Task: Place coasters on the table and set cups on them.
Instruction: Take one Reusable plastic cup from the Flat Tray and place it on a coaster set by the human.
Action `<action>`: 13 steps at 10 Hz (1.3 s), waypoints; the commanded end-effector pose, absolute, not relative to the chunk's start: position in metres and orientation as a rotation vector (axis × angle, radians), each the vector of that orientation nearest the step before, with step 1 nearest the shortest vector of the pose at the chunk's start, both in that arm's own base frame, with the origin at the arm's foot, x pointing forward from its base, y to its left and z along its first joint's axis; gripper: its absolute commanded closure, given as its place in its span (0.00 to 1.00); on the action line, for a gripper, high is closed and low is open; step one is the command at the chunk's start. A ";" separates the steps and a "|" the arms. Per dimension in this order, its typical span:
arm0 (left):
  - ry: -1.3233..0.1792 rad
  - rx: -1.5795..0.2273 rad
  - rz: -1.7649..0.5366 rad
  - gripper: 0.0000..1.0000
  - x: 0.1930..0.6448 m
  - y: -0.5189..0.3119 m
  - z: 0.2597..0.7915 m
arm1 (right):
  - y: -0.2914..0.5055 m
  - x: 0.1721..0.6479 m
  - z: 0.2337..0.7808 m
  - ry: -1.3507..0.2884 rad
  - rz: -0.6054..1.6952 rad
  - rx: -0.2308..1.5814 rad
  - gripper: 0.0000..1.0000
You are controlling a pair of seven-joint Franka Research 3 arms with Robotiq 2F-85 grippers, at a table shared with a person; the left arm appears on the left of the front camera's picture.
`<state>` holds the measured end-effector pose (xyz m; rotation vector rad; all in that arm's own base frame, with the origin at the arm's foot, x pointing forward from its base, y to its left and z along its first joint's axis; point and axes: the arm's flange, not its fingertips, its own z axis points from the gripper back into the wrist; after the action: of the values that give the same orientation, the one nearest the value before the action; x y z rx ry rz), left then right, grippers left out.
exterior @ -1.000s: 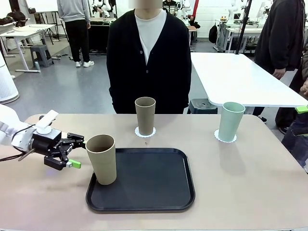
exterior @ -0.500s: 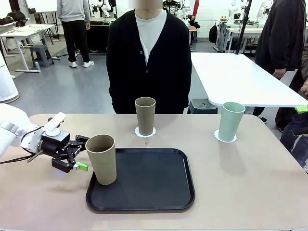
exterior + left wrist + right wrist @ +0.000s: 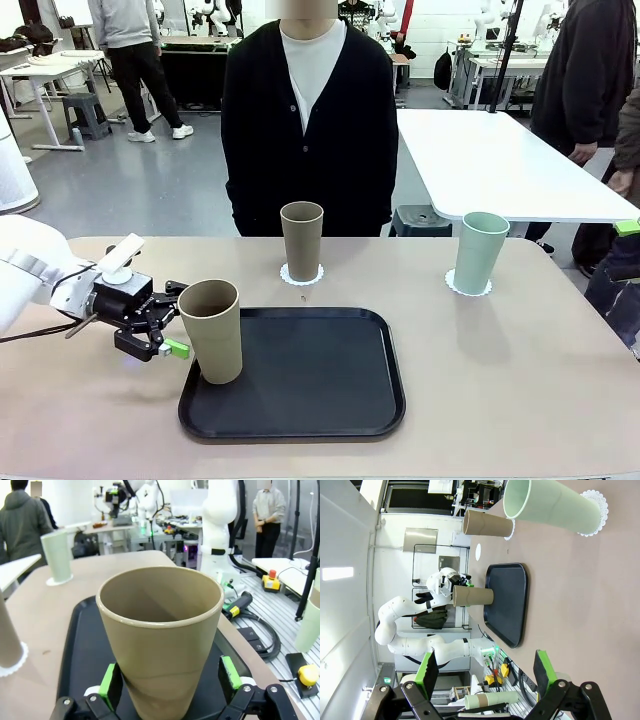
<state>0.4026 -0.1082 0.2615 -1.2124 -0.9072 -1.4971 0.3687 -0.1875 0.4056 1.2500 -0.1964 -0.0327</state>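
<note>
A tan cup stands upright at the middle of the black tray's left edge. My left gripper is open, with its green pads just short of the cup's lower part. At the far middle of the table, a second tan cup rests on a white coaster. A mint green cup stands on another coaster at the far right. My right gripper hangs open with nothing in it, off past the mint cup.
A person in a dark cardigan stands at the far side of the table, behind the middle cup. The rest of the tray is bare. A white-topped table stands beyond at the right, with people near it.
My left gripper has moved right, toward the tan cup on the tray, and its fingertips are now just short of it. The cups and the right gripper have not moved.
</note>
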 end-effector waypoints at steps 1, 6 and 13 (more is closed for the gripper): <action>-0.956 -1.221 -1.517 0.00 0.404 -0.117 0.256 | -0.187 0.368 0.406 -0.192 -0.027 1.244 0.00; -0.949 -1.233 -1.517 0.00 0.406 -0.129 0.250 | -0.187 0.368 0.406 -0.192 -0.027 1.244 0.00; -0.967 -1.257 -1.528 0.00 0.413 -0.139 0.238 | -0.187 0.368 0.406 -0.192 -0.027 1.244 0.00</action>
<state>0.4112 -0.1326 0.2428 -1.2606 -0.9027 -1.5201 0.3687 -0.1874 0.4056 1.2500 -0.1964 -0.0327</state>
